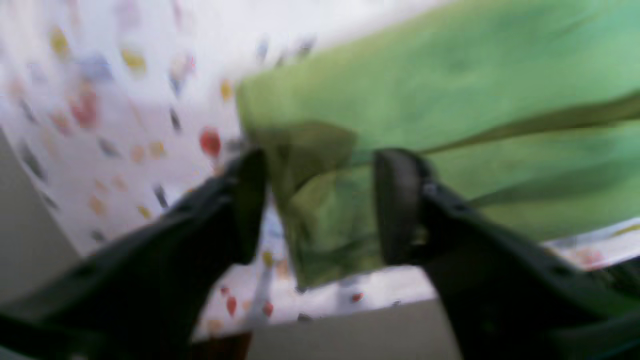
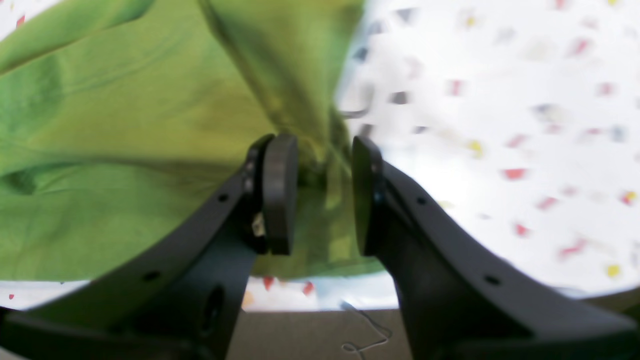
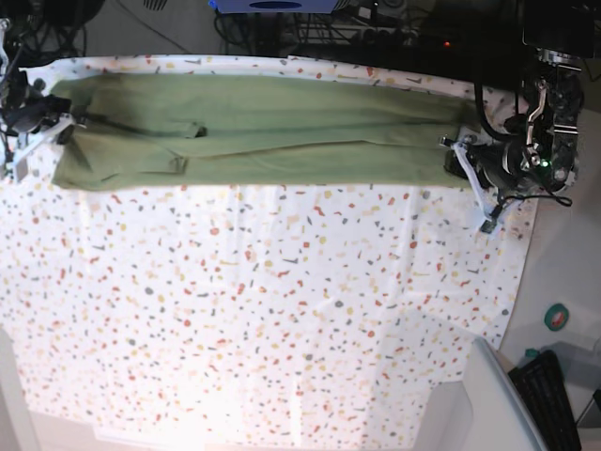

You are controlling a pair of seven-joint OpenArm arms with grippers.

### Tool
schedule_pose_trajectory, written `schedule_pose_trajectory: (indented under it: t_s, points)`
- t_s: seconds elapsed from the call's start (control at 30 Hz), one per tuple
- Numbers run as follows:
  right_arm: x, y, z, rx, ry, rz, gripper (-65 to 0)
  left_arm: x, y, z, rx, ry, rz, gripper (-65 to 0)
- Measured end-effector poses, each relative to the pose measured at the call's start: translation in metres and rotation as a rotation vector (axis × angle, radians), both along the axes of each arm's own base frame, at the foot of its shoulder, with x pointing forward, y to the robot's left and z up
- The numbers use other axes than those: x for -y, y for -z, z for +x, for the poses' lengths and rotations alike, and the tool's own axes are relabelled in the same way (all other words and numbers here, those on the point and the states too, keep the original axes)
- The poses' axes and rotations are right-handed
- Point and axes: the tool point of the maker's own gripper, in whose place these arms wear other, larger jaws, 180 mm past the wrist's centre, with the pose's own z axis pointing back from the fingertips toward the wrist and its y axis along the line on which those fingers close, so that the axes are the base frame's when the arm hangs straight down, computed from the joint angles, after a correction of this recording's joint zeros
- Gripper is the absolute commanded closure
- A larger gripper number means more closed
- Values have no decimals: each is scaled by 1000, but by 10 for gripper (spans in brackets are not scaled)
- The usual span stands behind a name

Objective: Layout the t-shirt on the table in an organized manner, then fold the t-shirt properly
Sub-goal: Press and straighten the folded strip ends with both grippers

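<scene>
speckled table (image 3: pixel 282 319) cloth fills my base view closest in, big and flat. t-shirt (image 3: pixel 263 132) lies as a long green band across the far edge, long axis running straight from one arm to the other, sleeve bumps nearer my right arm's end. left pincer (image 1: pixel 320 205) has jaws parted, a crumpled fabric corner loose between them, seemingly not clamped. right pincer (image 2: pixel 325 195) is also parted with a ridge of cloth in the gap. each arm sits at its own end, so neither is nearer.
</scene>
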Motion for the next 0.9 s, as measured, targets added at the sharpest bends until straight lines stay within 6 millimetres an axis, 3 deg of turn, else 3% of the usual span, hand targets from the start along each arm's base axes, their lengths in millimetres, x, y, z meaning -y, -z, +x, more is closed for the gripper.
schedule_pose_trajectory:
  t_s: [0.13, 0.2, 0.27, 0.33, 0.37, 0.47, 0.57, 0.7, 0.8, 0.9]
  points:
    - [-5, -31, 15, 110, 17, -17, -182, -18, -57, 21, 216, -109, 2, -380]
    - [-13, -44, 24, 159, 2, -13, -180, -21, -69, 20, 259, -143, 2, -367]
    - [-22, -47, 34, 192, -18, -1, -144, -12, -61, 15, 242, -154, -24, -280]
    - [-29, -40, 44, 216, -30, 14, -8, 6, -41, 7, 198, -174, -99, -99]
    - [-32, -31, 47, 208, -37, 24, 0, 10, -28, 1, 164, -190, -120, 0]
    - [-35, -3, 43, 141, -16, 57, 0, 5, 5, -16, 64, -249, -132, 0]
    - [-26, 13, 40, 100, 21, 55, 0, 3, 29, -18, 63, -300, -169, 0]
    - [-18, 27, 37, 94, 55, 57, 0, 19, 56, -23, 35, -268, -197, 0]
    - [-14, 50, 31, 40, 97, 79, 0, 18, 65, -24, 36, -275, -223, 0]
    - [-4, 56, 43, 45, 124, 90, 0, 17, 65, -13, 59, -289, -236, 0]
